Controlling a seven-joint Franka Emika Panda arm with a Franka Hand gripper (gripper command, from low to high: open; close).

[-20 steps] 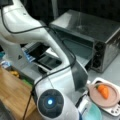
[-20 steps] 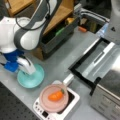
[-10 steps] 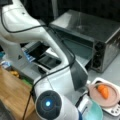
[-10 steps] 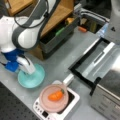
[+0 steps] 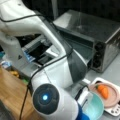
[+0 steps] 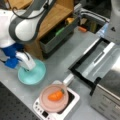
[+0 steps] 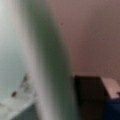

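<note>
Front views first: in both front views I'm seeing the gripper (image 6: 29, 68) reaching down onto the near rim of a teal bowl (image 6: 33, 75), which is lifted just off the grey table (image 6: 57, 62). The claw is clamped on that rim, the white finger is just covering it. In a front view the bowl (image 5: 96, 108) is showing at the bottom right, half behind the arm's big white joint with the blue light (image 5: 45, 97). Just beside the bowl a pink plate (image 6: 53, 98) is sitting on a white scale (image 6: 72, 100), and a carrot (image 6: 55, 95) is lying on the plate. In a front view the carrot (image 5: 103, 90) is sitting on the plate (image 5: 112, 96) too. A toaster oven (image 5: 100, 37) is standing behind with its door (image 6: 100, 60) hanging open flat. A wooden shelf (image 6: 55, 15) is holding a dark bin (image 6: 58, 38) with small bits in it.

Wrist view: I'm mostly getting a blurry close-up of the bowl's pale green rim (image 7: 47, 62) running top to bottom, pinkish background, something dark at the lower right.
</note>
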